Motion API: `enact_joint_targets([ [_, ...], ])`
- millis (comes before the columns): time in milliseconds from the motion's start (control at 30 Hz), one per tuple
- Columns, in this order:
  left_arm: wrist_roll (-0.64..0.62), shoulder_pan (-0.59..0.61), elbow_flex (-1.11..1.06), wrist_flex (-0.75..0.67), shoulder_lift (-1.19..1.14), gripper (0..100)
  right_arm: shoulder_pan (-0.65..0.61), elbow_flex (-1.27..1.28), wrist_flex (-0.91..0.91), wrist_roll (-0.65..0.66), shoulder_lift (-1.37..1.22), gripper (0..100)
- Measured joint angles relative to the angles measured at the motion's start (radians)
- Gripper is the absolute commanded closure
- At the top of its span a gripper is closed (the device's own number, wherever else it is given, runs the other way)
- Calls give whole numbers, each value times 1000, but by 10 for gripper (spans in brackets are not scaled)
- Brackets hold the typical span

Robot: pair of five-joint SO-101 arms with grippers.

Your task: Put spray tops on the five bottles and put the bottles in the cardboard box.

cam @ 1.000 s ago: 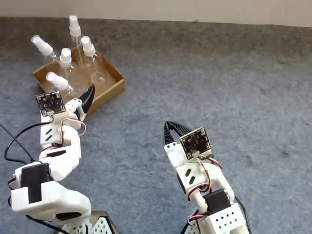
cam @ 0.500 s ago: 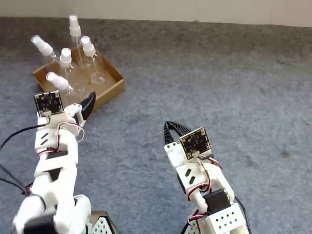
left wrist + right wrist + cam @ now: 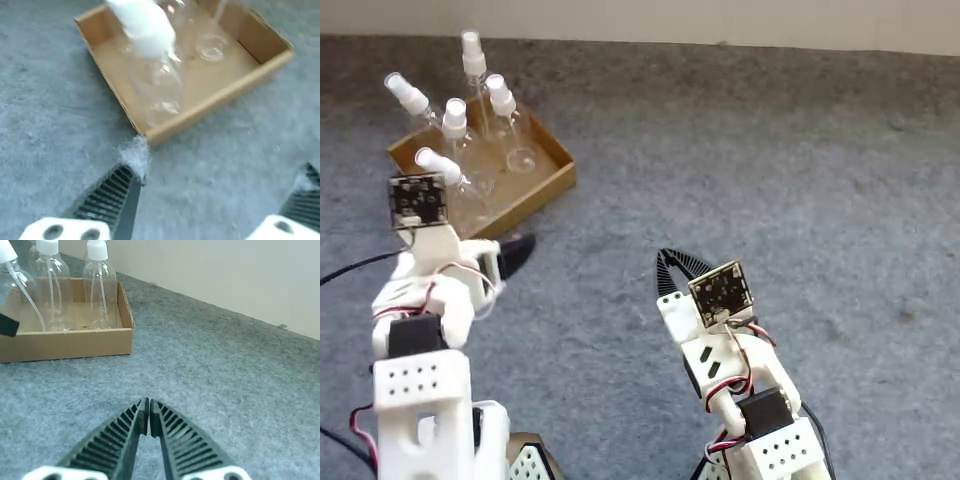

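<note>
Five topped bottles (image 3: 503, 100) are stood in the cardboard box (image 3: 546, 191) (task judged done), hence left claw (image 3: 220, 175) is held spread, right claw (image 3: 149, 419) pressed together.

- No text, label, number or sign is showing clearly enough to read.
- The cardboard box (image 3: 542, 190) is showing plain brown walls, with no print that can be made out.
- The bottles (image 3: 510, 135) are showing clear sides with nothing legible on them.
- The dark square boards (image 3: 721, 290) on the arms' wrists are carrying specks too small to read.
</note>
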State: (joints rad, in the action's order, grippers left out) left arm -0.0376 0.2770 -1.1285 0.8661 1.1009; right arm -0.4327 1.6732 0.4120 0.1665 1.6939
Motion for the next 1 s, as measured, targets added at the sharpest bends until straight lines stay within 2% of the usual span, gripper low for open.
enact_joint_targets([
  [100,0,-54,34,140,81,654,0,0,28,0,0,994],
  [333,6,-146,87,350,272,1000,0,0,29,0,0,994],
  [433,6,-172,89,381,356,966,0,0,29,0,0,994],
  [733,6,-187,89,512,605,966,0,0,29,0,0,994],
  [1000,6,-189,89,597,698,966,0,0,29,0,0,994],
])
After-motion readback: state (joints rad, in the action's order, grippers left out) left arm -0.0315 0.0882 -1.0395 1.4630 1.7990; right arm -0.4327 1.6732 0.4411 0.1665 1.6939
